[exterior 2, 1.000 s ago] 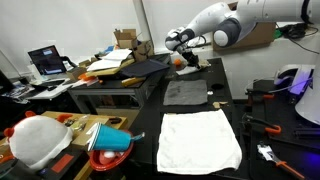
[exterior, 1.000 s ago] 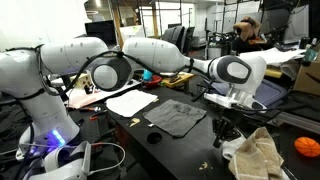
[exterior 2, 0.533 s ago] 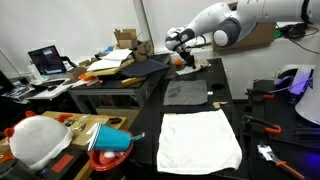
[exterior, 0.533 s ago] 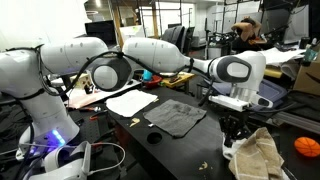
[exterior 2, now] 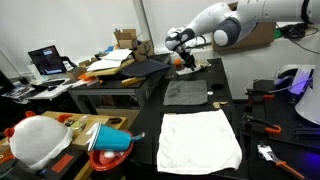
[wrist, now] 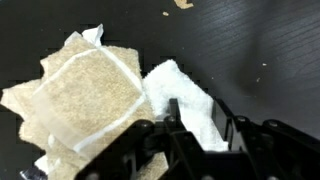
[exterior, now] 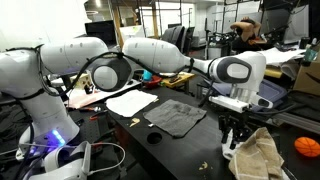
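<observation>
- Black table [exterior: 185,148] in a cluttered lab, desks behind.
- One gripper [exterior: 236,132] at the table's far end in one exterior view, at the near end in the other, hanging just above a cloth pile.
- Jaws apart in wrist view, one dark finger on either side of the pale cloth.
- Two cloths under it: one tan terry towel [wrist: 85,90], crumpled, with folded layers showing, and one white cloth wad [wrist: 185,92] touching the towel's edge.
- White cloth wad directly between the fingers; cannot tell if the pads touch it.
- Tan terry towel bunched at the table corner in an exterior view, just below the gripper.
- Mid-table: one grey cloth [exterior: 177,117] lying flat, one white sheet [exterior: 130,102] just beside it, both well apart from the gripper.
- One orange ball [exterior: 307,147] near the towel, off to the side.
</observation>
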Action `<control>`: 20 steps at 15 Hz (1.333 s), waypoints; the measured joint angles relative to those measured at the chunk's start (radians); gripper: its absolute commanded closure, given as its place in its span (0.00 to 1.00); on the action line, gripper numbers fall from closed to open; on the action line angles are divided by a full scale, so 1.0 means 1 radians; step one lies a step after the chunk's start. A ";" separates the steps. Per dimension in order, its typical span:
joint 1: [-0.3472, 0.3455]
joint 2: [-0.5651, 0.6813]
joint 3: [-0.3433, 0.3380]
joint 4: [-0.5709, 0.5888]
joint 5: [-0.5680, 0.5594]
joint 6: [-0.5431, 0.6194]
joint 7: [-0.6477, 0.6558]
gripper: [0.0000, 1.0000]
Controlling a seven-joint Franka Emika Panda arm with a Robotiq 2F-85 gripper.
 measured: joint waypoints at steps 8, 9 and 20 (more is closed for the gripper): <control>0.000 0.000 0.000 0.000 0.000 0.000 0.000 0.26; 0.000 0.000 0.000 0.000 0.000 0.000 0.001 0.19; 0.023 -0.005 0.015 0.010 0.000 0.056 0.001 0.00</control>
